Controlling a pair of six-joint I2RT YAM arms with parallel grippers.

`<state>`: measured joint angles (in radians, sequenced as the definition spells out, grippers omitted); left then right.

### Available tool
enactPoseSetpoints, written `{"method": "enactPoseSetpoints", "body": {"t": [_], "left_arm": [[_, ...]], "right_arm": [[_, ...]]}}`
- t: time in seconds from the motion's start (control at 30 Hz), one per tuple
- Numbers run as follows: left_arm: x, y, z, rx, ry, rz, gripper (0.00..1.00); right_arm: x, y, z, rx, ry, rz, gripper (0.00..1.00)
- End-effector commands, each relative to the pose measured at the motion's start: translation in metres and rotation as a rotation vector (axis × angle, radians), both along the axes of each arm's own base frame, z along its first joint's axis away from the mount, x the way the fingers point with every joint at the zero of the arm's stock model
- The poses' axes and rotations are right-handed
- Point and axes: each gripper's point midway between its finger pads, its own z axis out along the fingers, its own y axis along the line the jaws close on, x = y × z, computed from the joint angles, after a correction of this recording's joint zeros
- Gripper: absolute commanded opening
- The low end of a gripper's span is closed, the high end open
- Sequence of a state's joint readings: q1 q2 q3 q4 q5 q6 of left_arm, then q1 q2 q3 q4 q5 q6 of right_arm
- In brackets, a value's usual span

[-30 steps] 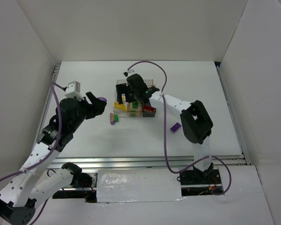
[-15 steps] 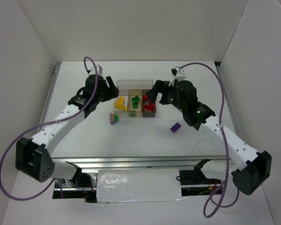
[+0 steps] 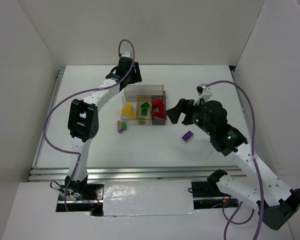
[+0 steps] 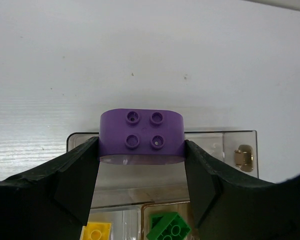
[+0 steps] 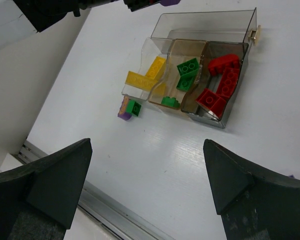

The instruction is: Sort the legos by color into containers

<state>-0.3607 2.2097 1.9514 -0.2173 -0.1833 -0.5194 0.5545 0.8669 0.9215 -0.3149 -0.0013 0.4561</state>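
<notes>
Purple oval four-stud brick (image 4: 141, 131) is pinched between your left gripper (image 4: 141, 147) fingers, over the far wall of the wide clear plastic compartment (image 4: 217, 160) just below the tips. Looks like the purple drop step. Next, ease inward over the compartment, then spread the fingers. Right gripper (image 5: 147, 145) fingers are spread wide with nothing between them. The small purple rectangular brick (image 3: 188, 135) lying loose is likely its next pick.

yellow bricks (image 5: 142, 80), green bricks (image 5: 188, 68), red bricks (image 5: 225, 80), purple brick (image 4: 141, 136); bins (image 5: 205, 27) clear, tan, maybe grey.
</notes>
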Motion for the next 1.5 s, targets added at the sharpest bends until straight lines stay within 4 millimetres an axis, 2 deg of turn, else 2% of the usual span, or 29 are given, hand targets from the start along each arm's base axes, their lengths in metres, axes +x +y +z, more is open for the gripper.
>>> {"method": "enactPoseSetpoints", "body": {"t": [0.0, 0.07, 0.1, 0.13, 0.23, 0.47, 0.6, 0.63, 0.7, 0.77, 0.83, 0.87, 0.9, 0.93, 1.03, 1.1, 1.13, 1.17, 1.2, 1.23, 1.27, 1.3, 1.33, 1.37, 1.4, 1.43, 1.47], "left_arm": [[0.010, 0.000, 0.017, 0.013, -0.042, -0.002, 0.19], [0.009, 0.001, 0.011, 0.005, -0.033, 0.007, 0.17], [0.005, -0.001, 0.001, 0.003, -0.014, -0.007, 0.17], [0.005, -0.001, 0.008, -0.014, -0.037, -0.003, 0.17], [-0.002, -0.004, 0.008, -0.024, -0.038, -0.018, 0.17], [-0.015, -0.008, -0.005, 0.016, -0.003, -0.032, 0.26], [-0.020, -0.012, 0.000, 0.002, -0.027, -0.048, 0.49], [-0.021, -0.011, 0.005, -0.001, -0.034, -0.046, 0.63], [-0.022, -0.010, 0.011, 0.002, -0.037, -0.043, 0.76], [-0.024, -0.009, 0.018, 0.001, -0.047, -0.037, 0.82], [-0.029, -0.007, 0.039, -0.005, -0.083, -0.040, 0.99], [-0.033, -0.003, 0.039, 0.002, -0.084, -0.025, 0.99], [-0.037, 0.000, 0.062, -0.010, -0.132, -0.024, 1.00], [-0.040, 0.001, 0.069, -0.012, -0.147, -0.024, 0.99], [-0.053, 0.013, 0.082, 0.011, -0.140, 0.001, 0.99], [-0.066, 0.031, 0.090, 0.028, -0.117, 0.081, 1.00], [-0.082, 0.041, 0.064, 0.063, -0.040, 0.101, 0.99], [-0.092, 0.047, 0.057, 0.072, -0.018, 0.116, 0.98], [-0.106, 0.054, 0.059, 0.065, 0.000, 0.137, 0.91], [-0.123, 0.059, 0.032, 0.083, 0.068, 0.138, 0.86], [-0.134, 0.061, 0.033, 0.063, 0.072, 0.139, 0.63], [-0.144, 0.061, 0.024, 0.053, 0.096, 0.132, 0.49], [-0.159, 0.066, 0.001, 0.064, 0.144, 0.133, 0.40], [-0.167, 0.067, 0.004, 0.048, 0.141, 0.136, 0.36], [-0.174, 0.069, -0.001, 0.048, 0.154, 0.136, 0.37], [-0.184, 0.071, -0.015, 0.056, 0.184, 0.123, 0.42], [-0.186, 0.069, -0.009, 0.041, 0.164, 0.099, 0.59]], "right_arm": [[-0.006, -0.004, -0.006, -0.007, 0.009, 0.010, 1.00], [-0.006, -0.004, -0.008, -0.014, 0.008, 0.010, 1.00], [-0.004, -0.005, -0.009, -0.016, 0.012, 0.004, 1.00], [-0.003, -0.005, -0.010, -0.019, 0.014, 0.001, 1.00], [-0.001, -0.003, -0.011, -0.020, 0.013, 0.006, 1.00], [0.001, 0.000, -0.015, -0.026, 0.029, 0.011, 1.00], [0.001, 0.000, -0.016, -0.027, 0.031, 0.011, 1.00], [0.001, 0.000, -0.015, -0.024, 0.030, 0.012, 1.00], [0.001, 0.001, -0.016, -0.026, 0.033, 0.017, 1.00], [0.001, 0.001, -0.018, -0.029, 0.037, 0.016, 1.00], [0.002, 0.001, -0.019, -0.031, 0.039, 0.013, 1.00], [0.002, 0.002, -0.020, -0.032, 0.042, 0.017, 1.00], [0.003, 0.002, -0.020, -0.031, 0.042, 0.017, 1.00], [0.003, 0.003, -0.021, -0.033, 0.043, 0.021, 1.00], [0.004, 0.004, -0.022, -0.035, 0.049, 0.020, 1.00], [0.003, 0.006, -0.023, -0.031, 0.053, 0.036, 1.00], [0.003, 0.008, -0.023, -0.030, 0.052, 0.044, 1.00], [0.002, 0.009, -0.025, -0.029, 0.056, 0.051, 1.00], [0.000, 0.012, -0.027, -0.028, 0.064, 0.071, 1.00], [0.000, 0.013, -0.029, -0.028, 0.067, 0.074, 1.00], [0.000, 0.014, -0.032, -0.029, 0.072, 0.079, 1.00], [-0.001, 0.015, -0.034, -0.028, 0.078, 0.086, 1.00], [-0.001, 0.016, -0.035, -0.028, 0.082, 0.089, 1.00], [-0.002, 0.016, -0.037, -0.029, 0.086, 0.092, 1.00], [-0.003, 0.017, -0.037, -0.028, 0.088, 0.102, 1.00], [-0.004, 0.017, -0.037, -0.028, 0.088, 0.107, 1.00], [-0.005, 0.018, -0.037, -0.027, 0.087, 0.112, 1.00]]}}
